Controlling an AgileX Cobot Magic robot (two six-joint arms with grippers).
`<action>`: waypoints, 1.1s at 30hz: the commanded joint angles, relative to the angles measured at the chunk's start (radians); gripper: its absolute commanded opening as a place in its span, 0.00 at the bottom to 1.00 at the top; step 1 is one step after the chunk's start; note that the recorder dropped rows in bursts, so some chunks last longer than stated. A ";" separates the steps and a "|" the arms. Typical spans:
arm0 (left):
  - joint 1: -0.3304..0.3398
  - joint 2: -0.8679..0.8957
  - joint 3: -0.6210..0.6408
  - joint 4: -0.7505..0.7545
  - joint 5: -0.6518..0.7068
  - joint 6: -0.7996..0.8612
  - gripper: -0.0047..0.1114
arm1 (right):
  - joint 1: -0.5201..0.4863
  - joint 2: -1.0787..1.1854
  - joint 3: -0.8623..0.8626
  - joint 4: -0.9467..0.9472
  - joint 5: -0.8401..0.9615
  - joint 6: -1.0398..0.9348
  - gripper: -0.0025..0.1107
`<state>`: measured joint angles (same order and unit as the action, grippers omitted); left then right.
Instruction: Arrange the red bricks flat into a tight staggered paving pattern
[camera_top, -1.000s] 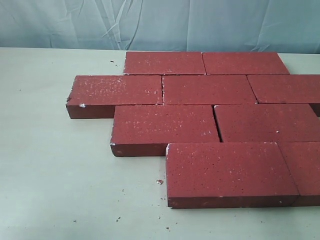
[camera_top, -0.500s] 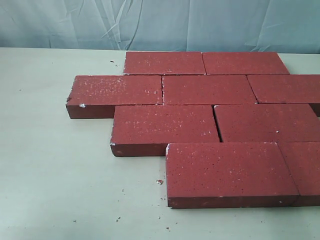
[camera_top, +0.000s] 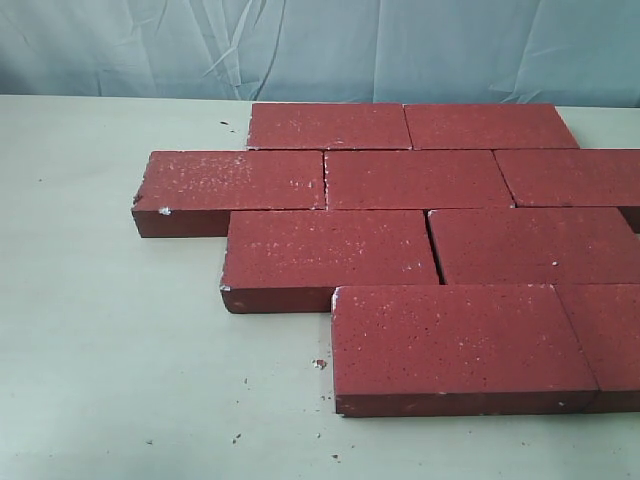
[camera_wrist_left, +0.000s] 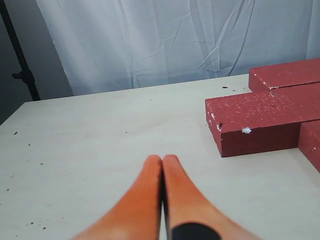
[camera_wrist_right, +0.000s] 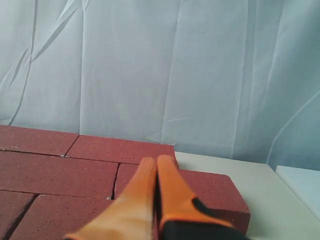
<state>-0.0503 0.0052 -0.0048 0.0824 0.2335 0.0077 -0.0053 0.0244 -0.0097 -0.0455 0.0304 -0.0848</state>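
Observation:
Several red bricks lie flat on the table in four staggered rows, edges touching, with narrow cracks between some. The front brick sits nearest the camera. Neither arm shows in the exterior view. In the left wrist view my left gripper is shut and empty, hovering over bare table short of the left end brick. In the right wrist view my right gripper is shut with nothing in it, above the red bricks near the pattern's right end.
The pale table carries small crumbs and chips in front of the bricks. A light cloth backdrop hangs behind. A dark stand is seen at the table's far left side.

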 joint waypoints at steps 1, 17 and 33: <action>0.000 -0.005 0.005 -0.003 -0.009 0.000 0.04 | -0.007 -0.024 0.006 0.034 0.046 0.036 0.02; 0.000 -0.005 0.005 -0.003 -0.009 0.000 0.04 | -0.007 -0.024 0.010 0.046 0.253 0.037 0.02; 0.000 -0.005 0.005 -0.003 -0.009 0.000 0.04 | -0.007 -0.024 0.010 0.051 0.276 0.064 0.02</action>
<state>-0.0503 0.0052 -0.0048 0.0824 0.2313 0.0077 -0.0053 0.0072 -0.0019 0.0000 0.3111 -0.0262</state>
